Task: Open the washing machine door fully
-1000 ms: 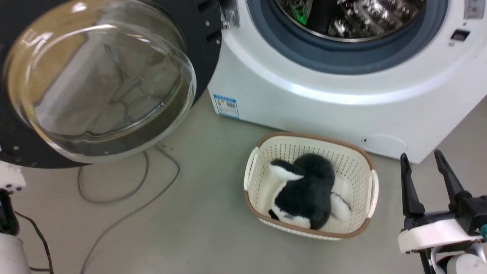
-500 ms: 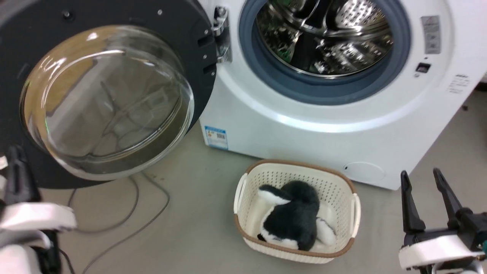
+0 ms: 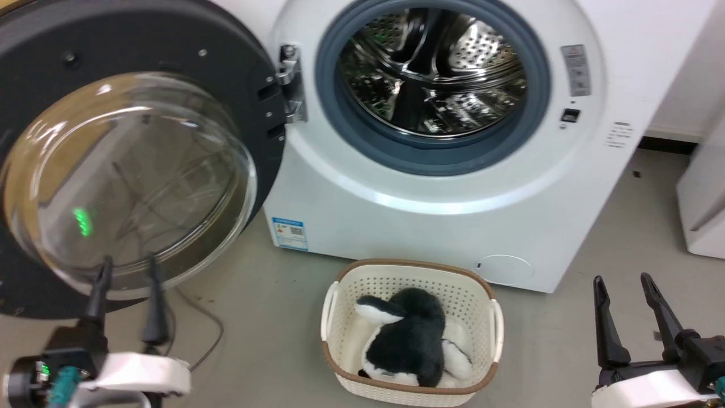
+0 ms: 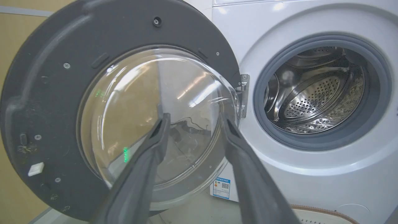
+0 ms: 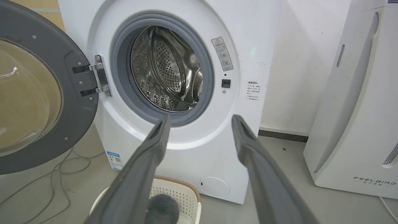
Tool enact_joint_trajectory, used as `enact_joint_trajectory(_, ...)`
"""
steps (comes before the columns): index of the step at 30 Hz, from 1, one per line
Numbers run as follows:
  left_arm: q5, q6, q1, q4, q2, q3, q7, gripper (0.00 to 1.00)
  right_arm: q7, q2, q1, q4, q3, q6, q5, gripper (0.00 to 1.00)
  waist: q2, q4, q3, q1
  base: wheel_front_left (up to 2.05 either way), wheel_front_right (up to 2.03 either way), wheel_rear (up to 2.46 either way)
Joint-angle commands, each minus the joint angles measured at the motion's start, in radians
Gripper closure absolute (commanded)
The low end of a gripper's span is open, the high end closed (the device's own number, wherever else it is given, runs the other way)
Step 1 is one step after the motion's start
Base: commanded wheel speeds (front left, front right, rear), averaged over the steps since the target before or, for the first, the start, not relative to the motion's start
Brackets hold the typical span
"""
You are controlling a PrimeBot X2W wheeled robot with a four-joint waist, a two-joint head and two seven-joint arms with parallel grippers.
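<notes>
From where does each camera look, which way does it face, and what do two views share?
Head view: on the head, facing forward and down at the white front-loading washing machine, its open round black glass-bowled door, a cream perforated plastic basket; left gripper and right gripper low, both open.
Left wrist view: on the left wrist, along its own fingers, facing the door's grey inner side.
Right wrist view: on the right wrist, along its own fingers, facing the steel perforated drum.
Both wrist views share the metal hinge.

Basket (image 3: 340, 371) w/ plush toy (image 3: 405, 343); white appliance (image 5: 357, 109)
</notes>
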Motion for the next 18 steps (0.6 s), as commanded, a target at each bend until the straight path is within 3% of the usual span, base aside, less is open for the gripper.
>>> enact_joint_trajectory(1, 0.002, 0.009, 0.022, -0.008, -0.008, -0.008, 0.002, 0.00, -0.004, 0.002, 0.012, -0.005, 0.003, 0.005, 0.004, 0.00, 0.0000, -0.016, -0.006, 0.0001, 0.00, 0.00, 0.00)
enact_joint_trajectory(10, -0.009, 0.056, 0.081, -0.043, -0.016, -0.078, 0.002, 0.00, -0.004, 0.002, 0.028, -0.023, 0.012, 0.005, 0.001, 0.00, 0.0000, -0.098, -0.019, 0.0001, 0.00, 0.00, 0.00)
enact_joint_trajectory(18, -0.010, 0.070, 0.109, -0.041, -0.018, -0.133, 0.002, 0.00, -0.004, 0.002, 0.049, -0.049, 0.019, 0.005, 0.002, 0.00, 0.0000, -0.158, -0.031, 0.0001, 0.00, 0.00, 0.00)
